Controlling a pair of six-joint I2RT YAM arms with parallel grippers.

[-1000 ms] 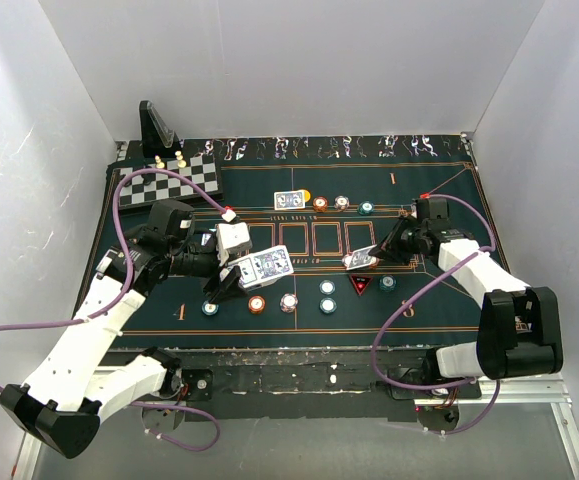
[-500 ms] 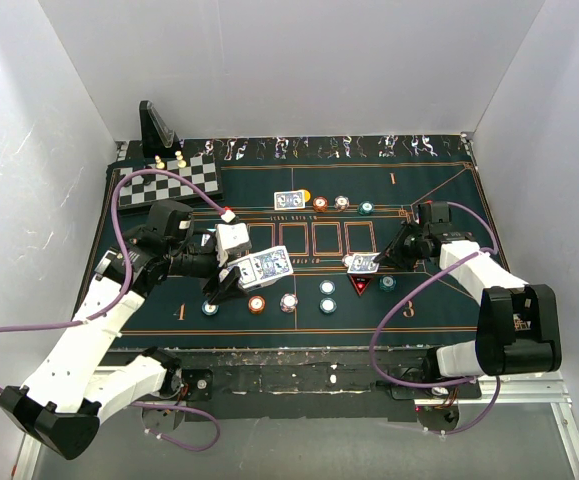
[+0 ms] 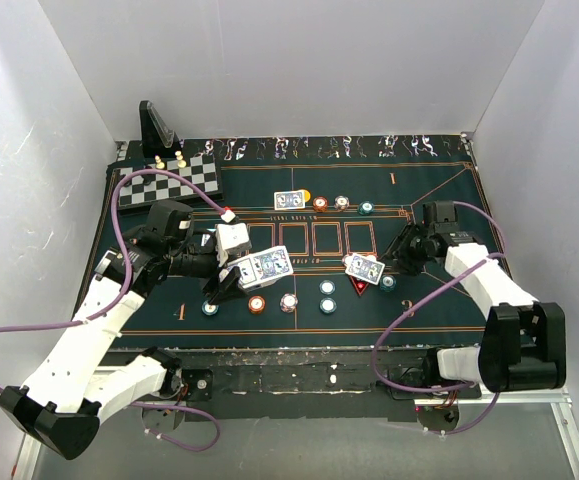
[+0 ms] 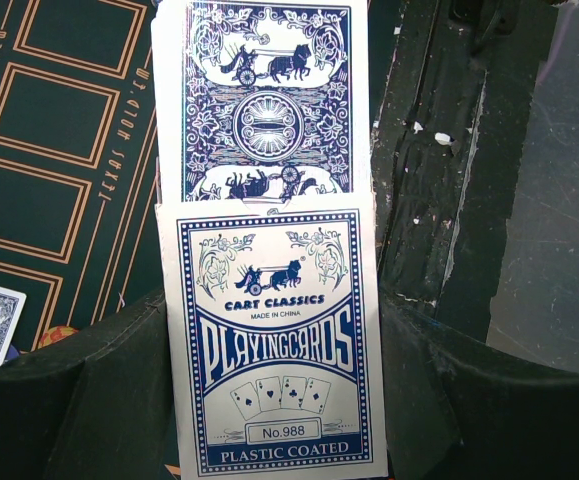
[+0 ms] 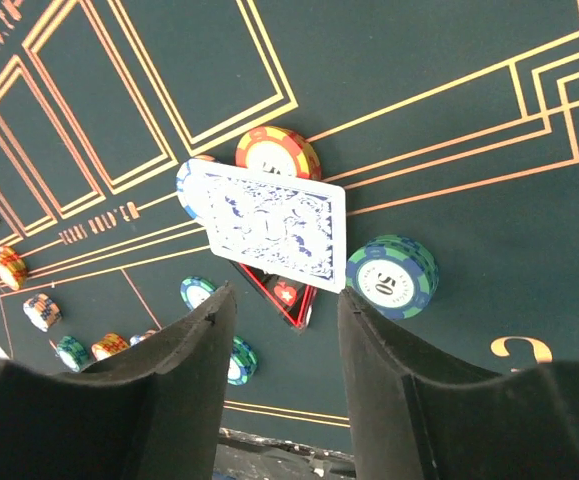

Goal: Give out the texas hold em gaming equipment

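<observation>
My left gripper [image 4: 274,400] is shut on a blue-and-white box of playing cards [image 4: 274,340], and a blue-backed card [image 4: 264,100] sticks out of its top. In the top view the box [image 3: 266,267] hangs above the green mat's left half. The right gripper [image 5: 284,300] stands open, nothing between its fingers. Just beyond them a single blue-backed card [image 5: 269,225] lies loose, resting over the red triangle marker [image 5: 287,297] and an orange chip [image 5: 277,152]. A teal chip [image 5: 392,276] sits to its right. In the top view this card [image 3: 365,268] lies left of the right gripper [image 3: 401,255].
Another card [image 3: 290,199], a yellow disc [image 3: 305,194] and chips [image 3: 341,202] lie along the mat's far side. More chips [image 3: 257,303] sit in a row near the front. A chessboard [image 3: 169,183] with pawns and a black stand [image 3: 157,125] occupy the back left corner.
My right gripper carried the card down over the triangle marker, opened and let it go, then drew back to the right. The left gripper and box stayed put.
</observation>
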